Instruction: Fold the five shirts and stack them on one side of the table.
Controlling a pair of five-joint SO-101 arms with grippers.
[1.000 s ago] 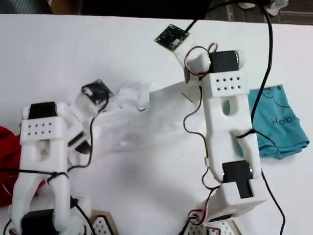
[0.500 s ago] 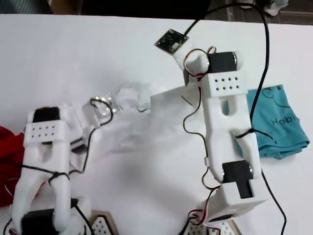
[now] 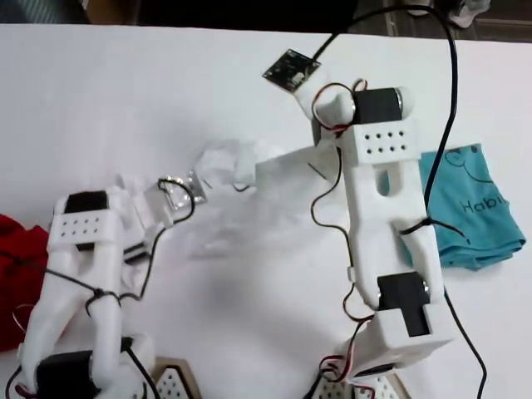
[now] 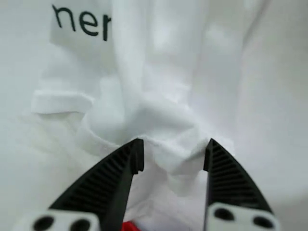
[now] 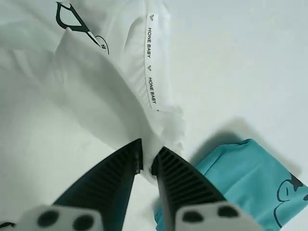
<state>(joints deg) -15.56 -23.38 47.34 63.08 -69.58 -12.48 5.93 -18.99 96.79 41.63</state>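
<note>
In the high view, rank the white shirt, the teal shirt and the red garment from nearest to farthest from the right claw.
1. Crumpled white fabric shirt, mid-table: the right claw is pinching its edge.
2. Folded teal fabric shirt, on the table's right side, just beside the right arm.
3. Bunched red fabric garment, at the far left edge, beyond the other arm.

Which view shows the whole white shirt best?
High view: the whole white shirt, crumpled on the table. Left wrist view: bunched fabric in the left end effector. Right wrist view: its edge in the right end effector.
</note>
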